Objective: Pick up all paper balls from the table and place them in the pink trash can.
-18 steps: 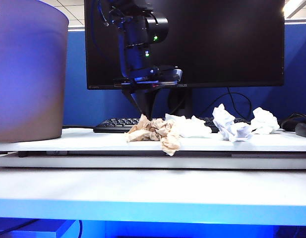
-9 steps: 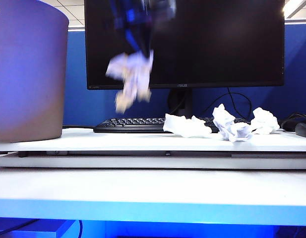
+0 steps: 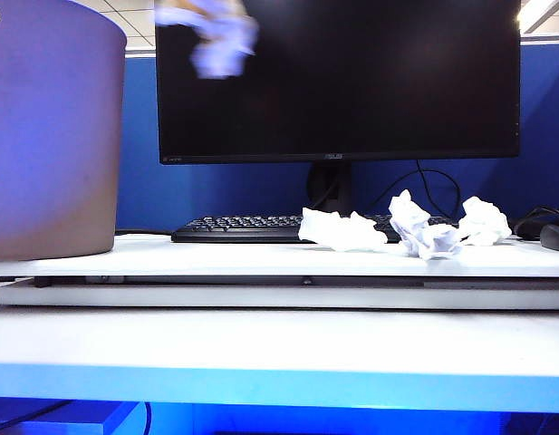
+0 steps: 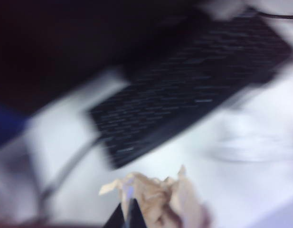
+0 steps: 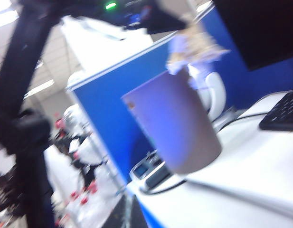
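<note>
Exterior view, from the left: the large smooth mauve-pink plastic trash can (image 3: pixel 53 136) stands at the left end of the white flat table (image 3: pixel 216 258). High beside its rim, a blurred crumpled tan paper ball (image 3: pixel 216 41) hangs before the top left corner of the black monitor (image 3: pixel 351 82), whose lower bezel carries a small logo too faint to read surely. In the left wrist view the left gripper (image 4: pixel 126 217) is clamped on that tan wad (image 4: pixel 158 199), dark fingertips pinched together, above the black keyboard (image 4: pixel 184 99). Along the table's back edge the keyboard (image 3: pixel 234 227) lies, then three white crumpled paper balls (image 3: pixel 338 231) (image 3: pixel 419 231) (image 3: pixel 485 220) toward the right end. The right gripper (image 5: pixel 129 211) shows only dark fingertips close together; it is fully closed. It sits well above the table, well apart from the can (image 5: pixel 177 128).
</note>
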